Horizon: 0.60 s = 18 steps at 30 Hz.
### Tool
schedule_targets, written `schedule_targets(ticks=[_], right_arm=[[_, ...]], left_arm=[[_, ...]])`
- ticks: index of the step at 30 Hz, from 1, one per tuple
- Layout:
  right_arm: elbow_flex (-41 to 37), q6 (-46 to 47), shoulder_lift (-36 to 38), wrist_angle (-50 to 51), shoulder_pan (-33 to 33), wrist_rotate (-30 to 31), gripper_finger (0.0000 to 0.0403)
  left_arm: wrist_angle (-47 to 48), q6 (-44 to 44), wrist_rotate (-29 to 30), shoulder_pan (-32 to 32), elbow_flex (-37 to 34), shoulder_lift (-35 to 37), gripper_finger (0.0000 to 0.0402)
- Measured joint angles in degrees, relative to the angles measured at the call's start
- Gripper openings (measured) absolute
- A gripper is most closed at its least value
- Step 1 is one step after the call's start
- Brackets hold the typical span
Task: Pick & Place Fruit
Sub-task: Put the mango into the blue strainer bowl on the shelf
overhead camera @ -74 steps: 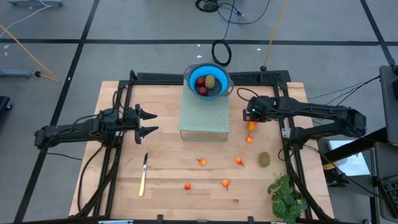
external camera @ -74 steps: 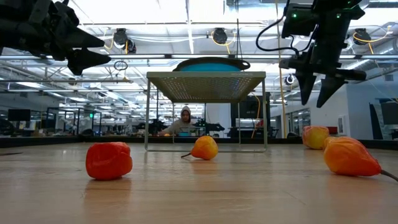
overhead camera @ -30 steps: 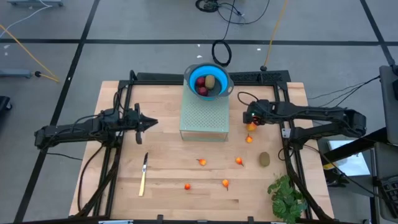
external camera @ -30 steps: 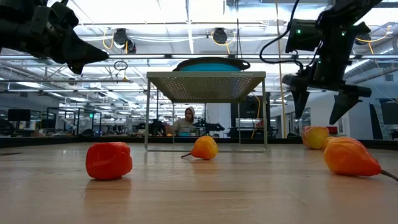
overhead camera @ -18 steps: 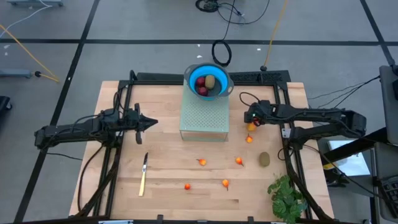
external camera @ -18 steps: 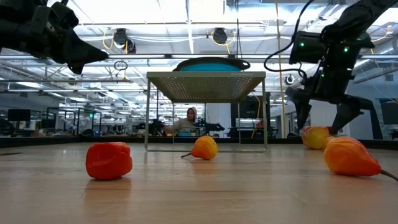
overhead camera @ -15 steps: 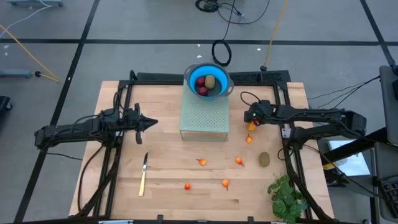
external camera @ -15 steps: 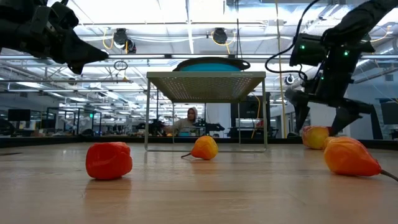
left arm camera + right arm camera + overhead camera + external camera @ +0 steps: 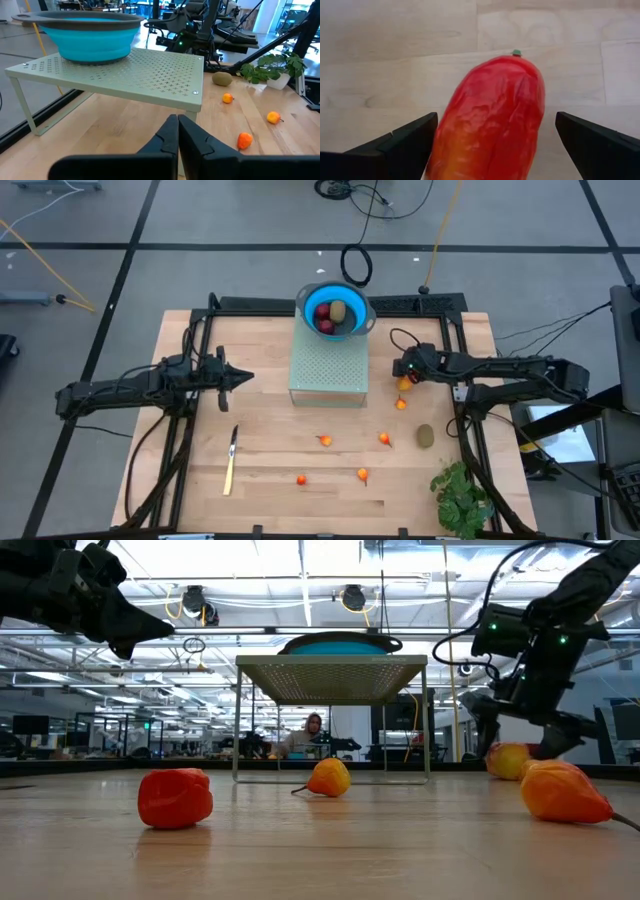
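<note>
Between the right claw's (image 9: 490, 145) spread fingers, the red-and-yellow fruit (image 9: 490, 125) apparently lies lengthwise.

Two dark, slender robot arms at a wooden table.
Each arm is matte black with jointed segments, black cables looping along it, and two tapering black fingers (image 9: 176, 137); the right arm (image 9: 500, 368) shows small green and red lights.

— What do we see changed? The right gripper (image 9: 518, 745) has come down from above the table.
— Yes, its wide-open fingers now straddle the red-and-yellow fruit (image 9: 490, 120). We also see the left gripper (image 9: 247, 378) has closed.
</note>
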State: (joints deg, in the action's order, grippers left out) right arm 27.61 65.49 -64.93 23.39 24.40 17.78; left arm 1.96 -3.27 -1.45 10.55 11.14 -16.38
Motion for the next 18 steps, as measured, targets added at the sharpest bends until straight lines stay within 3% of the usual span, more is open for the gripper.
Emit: schedule_targets(ticks=[12, 18], right_arm=[[-2.3, 2.9, 0.1, -1.0, 0.0, -1.3, 0.0388], [-2.4, 2.9, 0.1, -1.3, 0.0, -1.1, 0.0336]], left_arm=[[0.0, 0.0, 0.0, 0.0, 0.0, 0.0, 0.0011], [0.0, 0.0, 0.0, 0.0, 0.0, 0.0, 0.0012]])
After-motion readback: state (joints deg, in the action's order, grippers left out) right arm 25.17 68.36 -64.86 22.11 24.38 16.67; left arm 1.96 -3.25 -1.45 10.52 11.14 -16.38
